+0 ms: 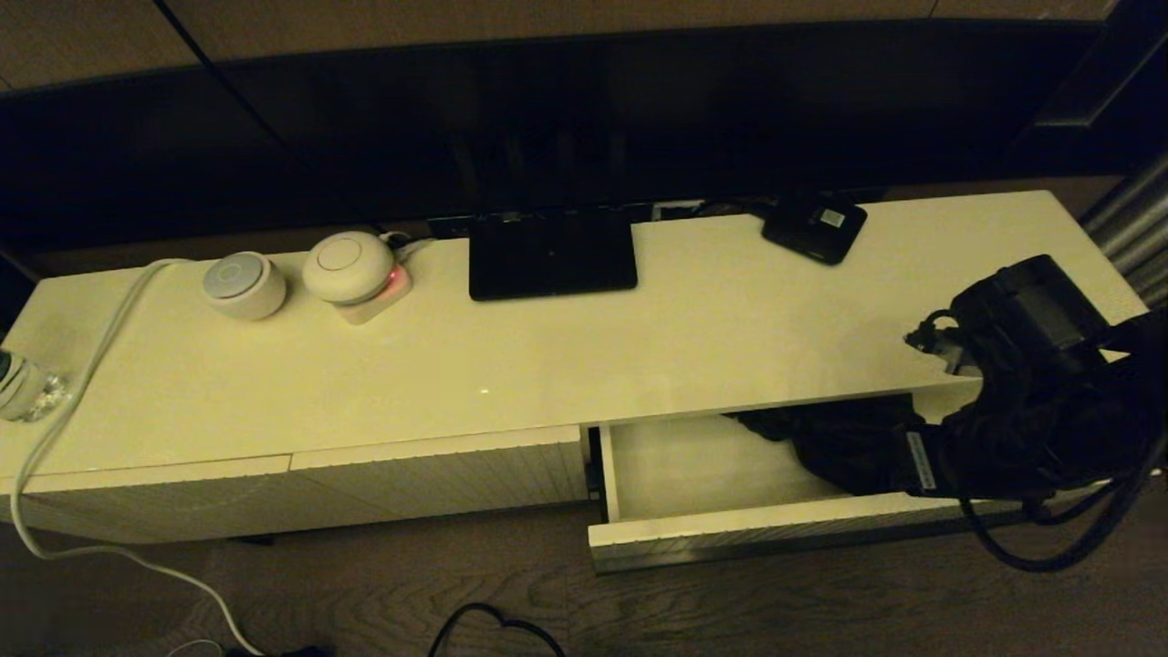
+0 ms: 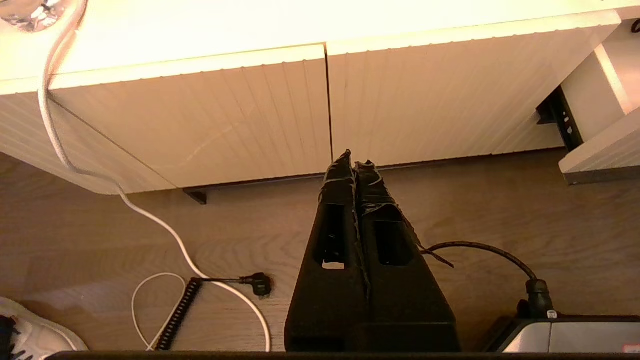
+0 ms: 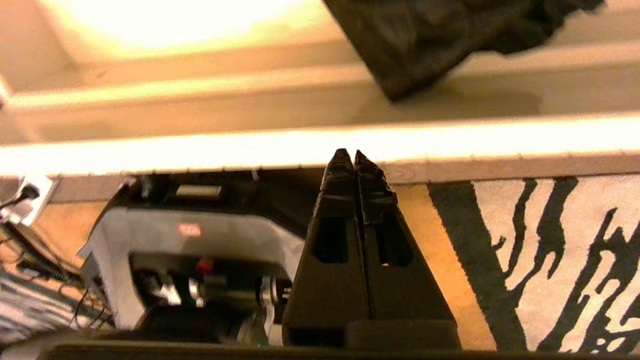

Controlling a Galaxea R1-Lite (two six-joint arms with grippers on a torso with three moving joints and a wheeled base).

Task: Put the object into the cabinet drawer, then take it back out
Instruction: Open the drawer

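The cabinet drawer [image 1: 776, 534] stands pulled out at the lower right of the cream cabinet. The black umbrella [image 1: 826, 447] lies inside it with its fabric bunched, partly hidden under my right arm [image 1: 1031, 365]. In the right wrist view the umbrella's fabric [image 3: 440, 40] rests on the drawer floor beyond the front rim [image 3: 250, 150]. My right gripper [image 3: 348, 156] is shut and empty, its tips just outside that rim and apart from the umbrella. My left gripper [image 2: 354, 166] is shut and empty, low over the floor before the closed ribbed fronts [image 2: 210, 125].
On the cabinet top stand a flat black stand [image 1: 552, 251], a small black box with a white label [image 1: 815, 226], two round white devices [image 1: 244, 285] and a glass [image 1: 23, 388]. A white cable [image 1: 82, 383] trails to the floor. A patterned rug [image 3: 560, 250] lies below the drawer.
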